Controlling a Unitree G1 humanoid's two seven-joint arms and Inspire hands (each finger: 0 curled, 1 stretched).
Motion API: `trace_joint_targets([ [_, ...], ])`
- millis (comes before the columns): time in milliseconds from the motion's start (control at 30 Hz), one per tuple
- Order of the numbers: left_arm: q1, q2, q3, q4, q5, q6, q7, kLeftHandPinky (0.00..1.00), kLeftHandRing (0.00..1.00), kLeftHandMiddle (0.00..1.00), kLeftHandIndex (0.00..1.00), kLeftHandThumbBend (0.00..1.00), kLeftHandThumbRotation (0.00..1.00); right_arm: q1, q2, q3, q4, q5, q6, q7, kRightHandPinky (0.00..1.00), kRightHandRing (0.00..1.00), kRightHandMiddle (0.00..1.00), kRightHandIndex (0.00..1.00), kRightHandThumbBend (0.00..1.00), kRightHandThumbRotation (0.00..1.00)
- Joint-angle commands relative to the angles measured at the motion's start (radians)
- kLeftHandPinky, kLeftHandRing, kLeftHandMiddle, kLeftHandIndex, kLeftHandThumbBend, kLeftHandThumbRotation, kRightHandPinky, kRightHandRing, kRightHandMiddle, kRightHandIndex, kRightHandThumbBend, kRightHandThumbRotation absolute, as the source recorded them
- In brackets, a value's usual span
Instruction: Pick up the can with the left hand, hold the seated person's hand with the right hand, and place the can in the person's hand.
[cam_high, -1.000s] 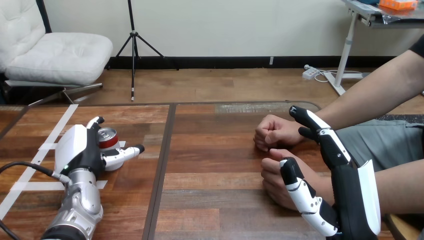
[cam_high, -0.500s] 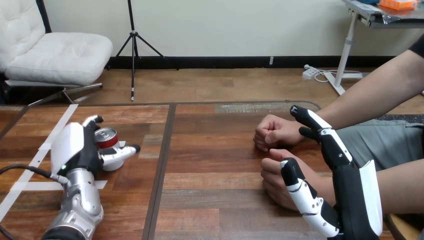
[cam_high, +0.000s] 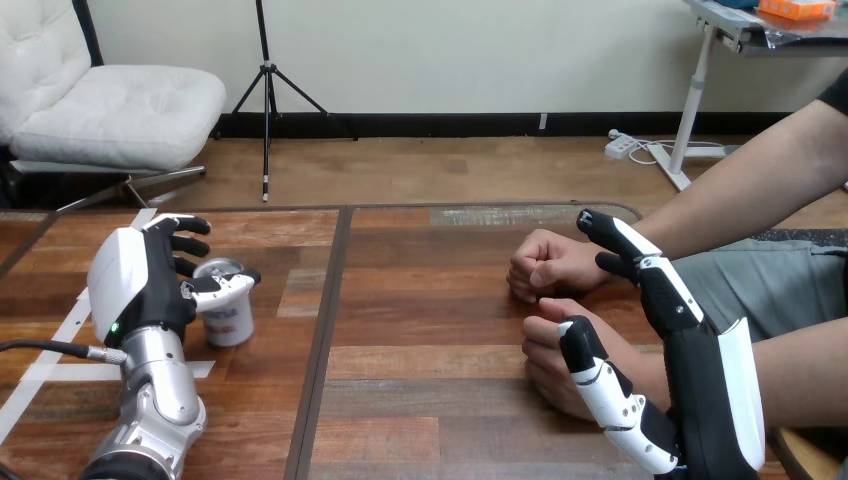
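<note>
The can (cam_high: 229, 318), pale-sided with a silver top, stands upright at the table's left. My left hand (cam_high: 140, 285) is beside it on the left, with the thumb curled across the can's upper front and the fingers (cam_high: 180, 232) curled round behind its top. At the right, the person's two hands rest on the table as fists, one farther (cam_high: 548, 263) and one nearer (cam_high: 550, 350). My right hand (cam_high: 705, 375) is open over the nearer wrist. Its thumb (cam_high: 600, 385) lies by the nearer fist and its straight fingers (cam_high: 635, 255) reach towards the farther wrist, curled round neither.
White tape strips (cam_high: 60, 330) mark the table's left part under my left arm. A dark seam (cam_high: 322, 340) runs down the table between the can and the person's hands. The person's forearms come in from the right edge.
My left hand has shifted left and turned, and its fingers and thumb have curled round the can. The can's pale side now faces me. My right hand and the person's fists are unmoved.
</note>
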Motion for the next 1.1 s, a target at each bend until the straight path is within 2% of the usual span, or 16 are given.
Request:
trace_joint_targets([
  [0,-0.045,-0.016,0.01,0.002,-0.005,-0.032,0.017,0.47,0.47,0.5,0.54,0.7,0.0,-0.037,0.004,-0.005,-0.032,0.006,-0.008,-0.002,0.81,0.85,0.84,0.83,0.54,0.7],
  [600,-0.039,-0.019,0.018,0.004,-0.006,-0.072,0.016,0.45,0.45,0.49,0.51,0.67,0.0,-0.037,0.007,-0.001,-0.035,0.014,-0.001,0.004,0.82,0.86,0.85,0.83,0.55,0.71],
  [1067,-0.035,-0.017,0.013,0.008,0.002,-0.076,0.019,0.44,0.44,0.49,0.51,0.67,0.0,-0.038,0.009,-0.007,-0.039,-0.001,0.002,-0.002,0.82,0.86,0.85,0.83,0.55,0.72],
])
